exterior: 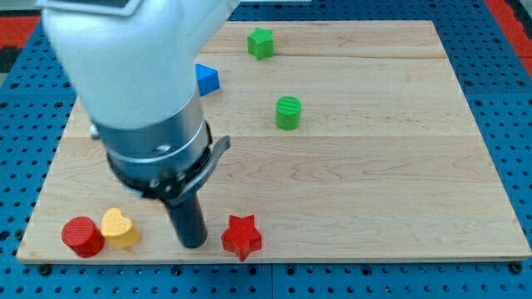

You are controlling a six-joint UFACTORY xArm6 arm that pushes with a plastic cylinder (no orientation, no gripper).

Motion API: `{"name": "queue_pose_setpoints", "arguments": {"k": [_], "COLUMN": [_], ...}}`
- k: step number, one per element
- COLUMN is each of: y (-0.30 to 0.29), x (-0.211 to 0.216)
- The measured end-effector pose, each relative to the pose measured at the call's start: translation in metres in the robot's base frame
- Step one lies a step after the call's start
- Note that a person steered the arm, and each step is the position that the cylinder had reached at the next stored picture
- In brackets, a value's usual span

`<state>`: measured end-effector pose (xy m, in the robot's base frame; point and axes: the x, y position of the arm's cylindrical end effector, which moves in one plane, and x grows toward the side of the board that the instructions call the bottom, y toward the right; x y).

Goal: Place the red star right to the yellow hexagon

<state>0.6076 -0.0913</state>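
The red star (241, 236) lies near the board's bottom edge, a little left of centre. My tip (193, 243) stands just to the star's left, with a small gap between them. A yellow block (120, 227) that looks heart-shaped lies further left, with a red cylinder (82, 237) touching its left side. No yellow hexagon shows; the arm's large body hides the upper left of the board.
A blue block (206, 80) peeks out beside the arm at upper left. A green star (260, 42) lies near the top edge and a green cylinder (288, 113) lies below it. The wooden board (374, 166) rests on a blue perforated table.
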Motion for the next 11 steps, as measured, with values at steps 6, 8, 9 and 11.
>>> {"name": "queue_pose_setpoints", "arguments": {"k": [6, 8, 9, 11], "y": [0.200, 0.207, 0.198, 0.105], "x": [-0.011, -0.008, 0.010, -0.044]}}
